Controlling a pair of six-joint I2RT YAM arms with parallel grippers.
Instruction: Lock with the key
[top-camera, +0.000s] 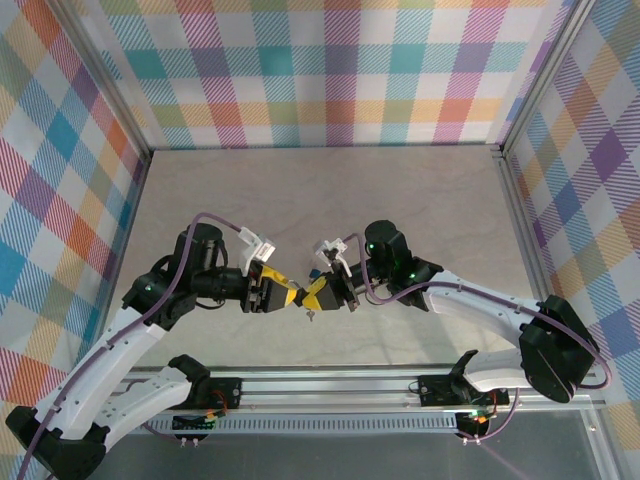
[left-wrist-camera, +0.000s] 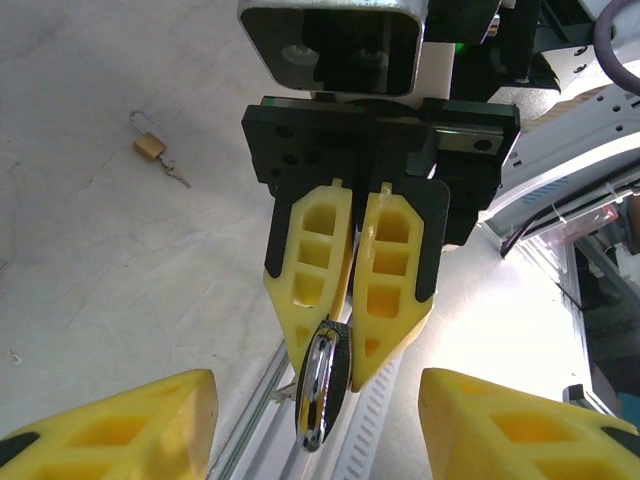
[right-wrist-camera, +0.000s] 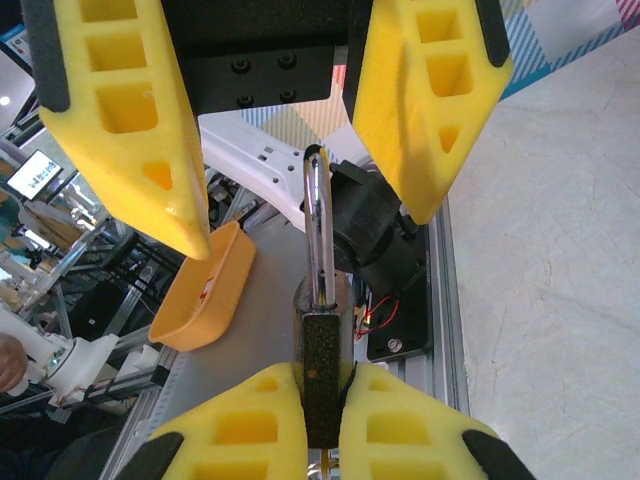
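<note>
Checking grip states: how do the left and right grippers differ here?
The right gripper is shut on the padlock's body; the left gripper is open, holding nothing. The right gripper touches the padlock; the left gripper flanks its shackle without contact. Both have yellow fingers, facing each other.

Left fingers (left-wrist-camera: 110, 420) spread wide, right fingers (left-wrist-camera: 320, 250) pinched together, tips facing each other.

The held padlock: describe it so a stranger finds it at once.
Above the near middle of the table, the right gripper clamps a dark padlock, its silver shackle pointing at the open left gripper. The other padlock is small, brass, and lies on the table.
</note>
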